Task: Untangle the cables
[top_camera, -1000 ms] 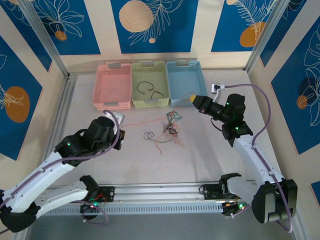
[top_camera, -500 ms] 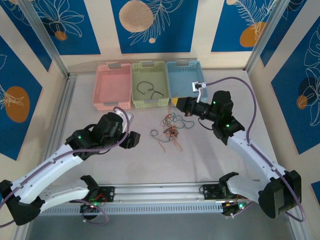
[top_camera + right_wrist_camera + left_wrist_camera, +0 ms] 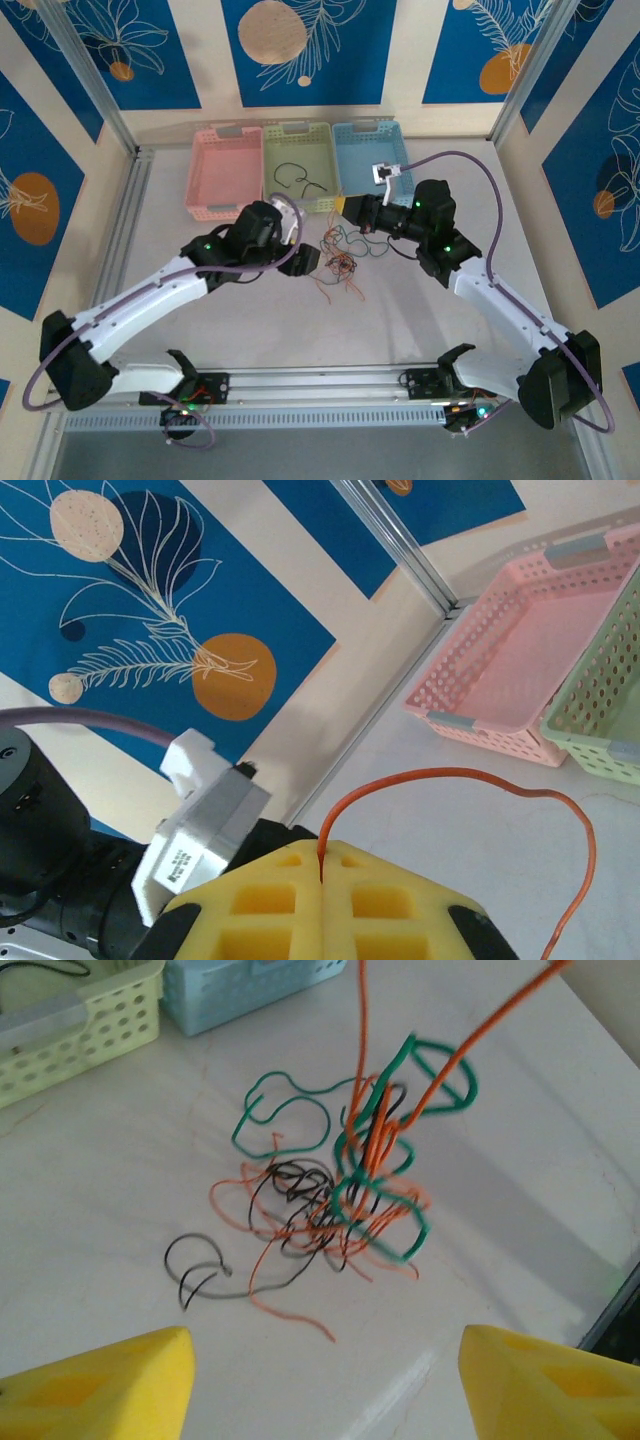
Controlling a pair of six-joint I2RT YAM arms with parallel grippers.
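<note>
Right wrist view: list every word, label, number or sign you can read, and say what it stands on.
Sticker on the white box: printed lines, too small and blurred to read.
Pink basket, orange wire, blue wall panel: no lettering.

Free: bare table lay near side of cable tangle | Blocked: baskets stood behind; orange strands rose overhead

Pale marbled table. Cables: lower strands of the tangle lie on it just ahead of the left gripper. Farther ahead, side by side: pink basket, green basket, blue basket.
</note>
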